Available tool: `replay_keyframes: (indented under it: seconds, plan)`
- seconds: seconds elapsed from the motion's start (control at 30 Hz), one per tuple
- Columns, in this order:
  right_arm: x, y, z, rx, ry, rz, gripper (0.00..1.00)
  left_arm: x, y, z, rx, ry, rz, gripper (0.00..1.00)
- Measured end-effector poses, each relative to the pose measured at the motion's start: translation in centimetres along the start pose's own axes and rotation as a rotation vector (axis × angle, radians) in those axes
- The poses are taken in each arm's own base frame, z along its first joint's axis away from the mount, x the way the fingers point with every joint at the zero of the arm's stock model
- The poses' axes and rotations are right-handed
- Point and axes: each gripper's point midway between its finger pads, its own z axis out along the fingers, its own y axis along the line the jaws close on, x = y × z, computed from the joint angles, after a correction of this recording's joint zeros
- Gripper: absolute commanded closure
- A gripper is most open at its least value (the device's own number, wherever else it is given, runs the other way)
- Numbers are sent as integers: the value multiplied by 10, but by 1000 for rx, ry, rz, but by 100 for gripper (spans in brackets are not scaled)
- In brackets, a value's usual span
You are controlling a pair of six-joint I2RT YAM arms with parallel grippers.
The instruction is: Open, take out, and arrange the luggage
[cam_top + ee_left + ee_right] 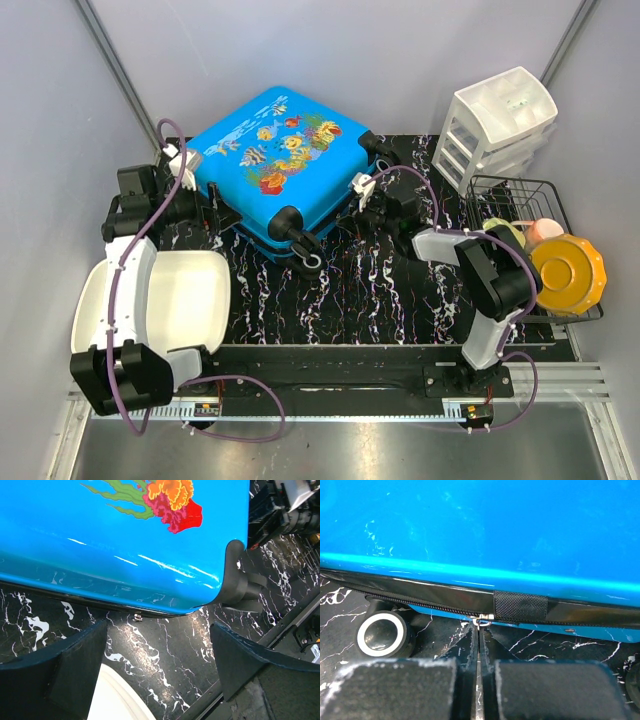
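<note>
The luggage (280,160) is a bright-blue hard-shell case with a fish print, lying flat and zipped at the back of the black marble mat. My right gripper (350,208) is at its right side, low by the zip. In the right wrist view that gripper (478,630) is shut on the zipper pull (482,621), just under the luggage (470,530), with a wheel (382,634) to the left. My left gripper (205,207) stands open at the case's near-left edge. In the left wrist view it (159,630) holds nothing, with the luggage (125,545) just beyond its fingertips.
A white plastic tub (190,300) sits at the near left, partly under the left arm. A white drawer unit (500,125) stands at the back right. In front of it a black wire basket (520,190) holds a yellow plate (567,272) and small items.
</note>
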Motion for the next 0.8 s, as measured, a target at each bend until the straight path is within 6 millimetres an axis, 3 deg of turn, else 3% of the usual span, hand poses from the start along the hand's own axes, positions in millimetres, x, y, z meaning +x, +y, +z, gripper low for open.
replay_keyframes:
  seconds: [0.63,0.67,0.7,0.73,0.8]
  plan:
    - [0,-14,-15,66,35,-38,100,12,36,17,-88,74,-49,14]
    - [0,-14,-15,63,34,-37,96,12,36,17,-88,75,-50,15]
    - [0,-14,-15,62,34,-36,85,12,37,17,-89,75,-50,16]
    - [0,-14,-16,62,34,-33,61,12,38,17,-91,74,-48,16]
    - [3,-14,-18,67,51,-11,49,18,41,17,-94,77,-32,17]
